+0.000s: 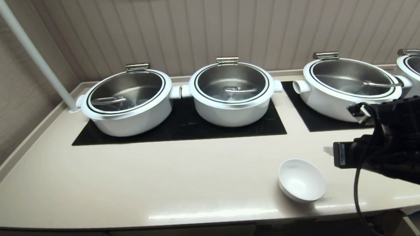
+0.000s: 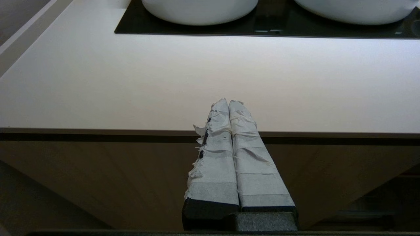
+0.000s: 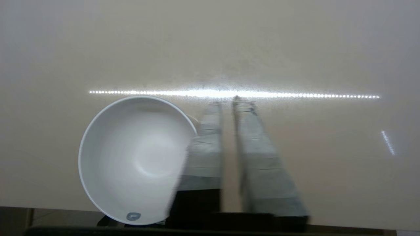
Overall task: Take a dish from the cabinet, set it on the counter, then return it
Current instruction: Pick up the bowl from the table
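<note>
The dish (image 1: 301,179) sits upright on the cream worktop (image 1: 163,176), close to its front edge and toward the robot's right. The right hand (image 3: 228,101) hovers over the worktop just beside the dish, on its right in the head view, and grasps nothing: its taped fingers (image 3: 210,141) stand a narrow gap apart with only bare worktop between them, one finger overlapping the dish's rim in the right wrist view, though contact cannot be told. The left hand (image 2: 228,102) is parked in front of the worktop's front edge, its taped fingers (image 2: 249,157) pressed together and empty. White pots (image 1: 230,92) stand on black panels (image 1: 182,128) at the back
</note>
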### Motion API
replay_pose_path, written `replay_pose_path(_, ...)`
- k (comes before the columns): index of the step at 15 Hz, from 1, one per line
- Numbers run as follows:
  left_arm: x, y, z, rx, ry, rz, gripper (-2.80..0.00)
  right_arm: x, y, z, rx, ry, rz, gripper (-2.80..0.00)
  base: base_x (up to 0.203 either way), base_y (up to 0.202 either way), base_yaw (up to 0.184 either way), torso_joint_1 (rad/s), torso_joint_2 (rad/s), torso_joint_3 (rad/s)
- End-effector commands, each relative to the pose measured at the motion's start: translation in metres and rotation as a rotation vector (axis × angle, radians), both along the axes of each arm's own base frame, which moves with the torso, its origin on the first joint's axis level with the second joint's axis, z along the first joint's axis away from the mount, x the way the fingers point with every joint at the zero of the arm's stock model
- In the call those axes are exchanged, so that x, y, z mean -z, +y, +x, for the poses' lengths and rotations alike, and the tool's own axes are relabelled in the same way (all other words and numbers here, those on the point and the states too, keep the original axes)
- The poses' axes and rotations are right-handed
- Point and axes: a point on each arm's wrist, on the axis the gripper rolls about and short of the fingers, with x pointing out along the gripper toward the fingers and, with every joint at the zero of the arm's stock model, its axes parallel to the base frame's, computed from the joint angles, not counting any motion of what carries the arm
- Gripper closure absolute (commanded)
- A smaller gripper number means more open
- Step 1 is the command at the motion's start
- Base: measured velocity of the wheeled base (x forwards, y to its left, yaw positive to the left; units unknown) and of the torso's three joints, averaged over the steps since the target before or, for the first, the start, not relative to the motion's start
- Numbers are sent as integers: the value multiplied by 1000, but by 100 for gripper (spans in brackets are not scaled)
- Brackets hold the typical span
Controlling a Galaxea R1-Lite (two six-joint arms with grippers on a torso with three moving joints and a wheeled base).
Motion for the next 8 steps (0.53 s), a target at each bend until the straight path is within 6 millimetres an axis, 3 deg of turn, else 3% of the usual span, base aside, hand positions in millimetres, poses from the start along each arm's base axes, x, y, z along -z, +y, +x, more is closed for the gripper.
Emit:
replay_pose_path(1,0,0,0,-1,-1,-1,0,-3,-17,-16,45,-30,-14,0,0,0,0,0,0,0)
replay_pose_path(4,0,0,0,-2,-2,-1,0,-1,-60,-34,162,-36,-136,0,0,0,0,0,0,0)
replay_pose_path(8,0,0,0,-1,0,-1,0,16,-72,-92,187,-52,-175,0,0,0,0,0,0,0)
